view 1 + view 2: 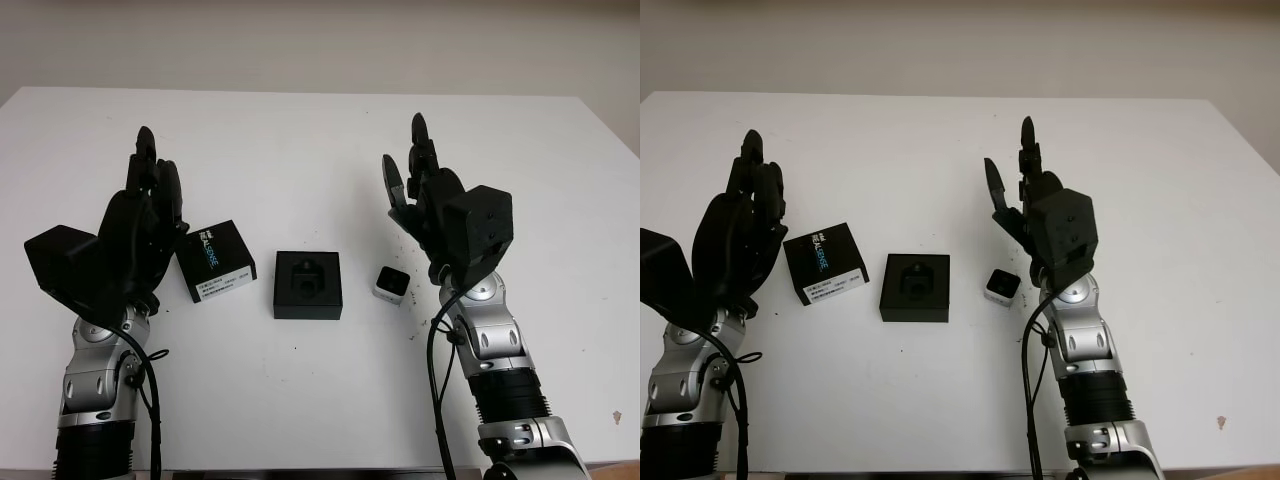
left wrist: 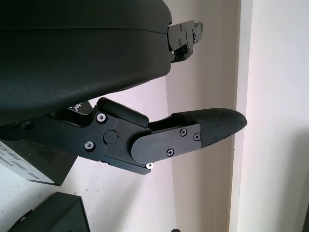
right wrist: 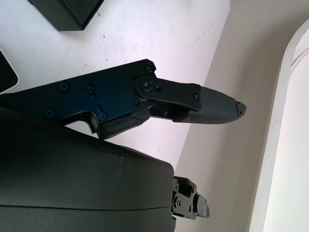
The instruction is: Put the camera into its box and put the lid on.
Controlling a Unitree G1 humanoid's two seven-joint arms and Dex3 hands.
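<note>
Table: open black box centre, insert exposed to receive camera just right; printed lid left. Left hand and right hand raised, open, holding nothing.

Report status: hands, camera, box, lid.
Left hand open, raised beside lid. Right hand open, raised above camera. Box open at table centre, camera outside it, lid off. Nothing in the way.
</note>
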